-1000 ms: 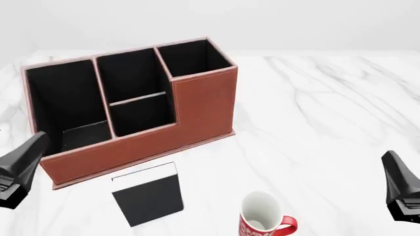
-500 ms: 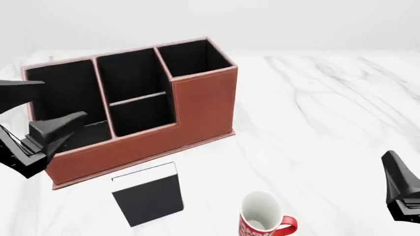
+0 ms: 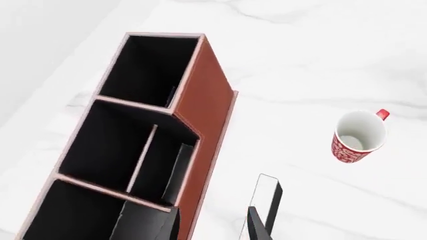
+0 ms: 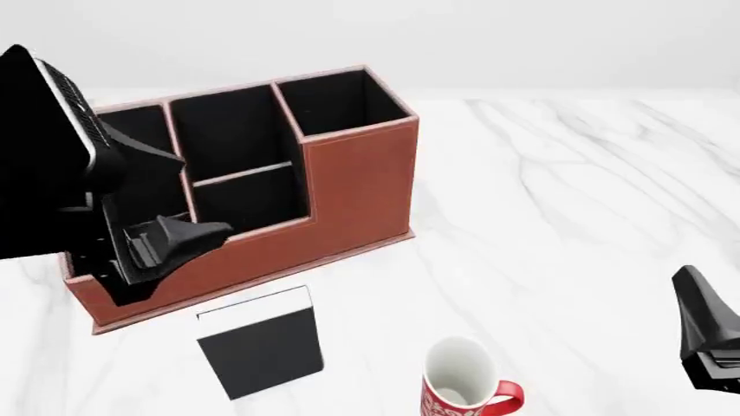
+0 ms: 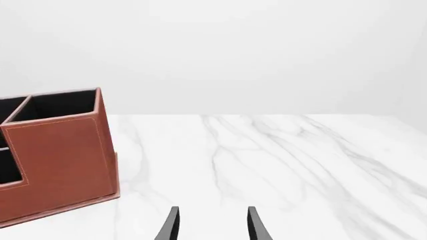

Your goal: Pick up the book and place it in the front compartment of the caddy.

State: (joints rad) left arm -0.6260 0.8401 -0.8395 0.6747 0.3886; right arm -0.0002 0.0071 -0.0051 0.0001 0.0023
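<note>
The black book stands upright on the table in front of the caddy, its white page edge on top. It also shows in the left wrist view. The front compartment is empty; the left wrist view looks down into it. My left gripper is open and empty, raised above the caddy's left end. In its wrist view the fingers straddle the caddy's front wall, one finger beside the book. My right gripper is open and empty, low at the near right.
A red-and-white mug stands upright right of the book, near the front edge; it also shows in the left wrist view. The white marble table stretches right of the caddy. My left arm hides the caddy's wide end cell.
My left arm has risen and swung right, from the table's left edge to above the caddy's left end. The right arm, book and mug have not moved.
</note>
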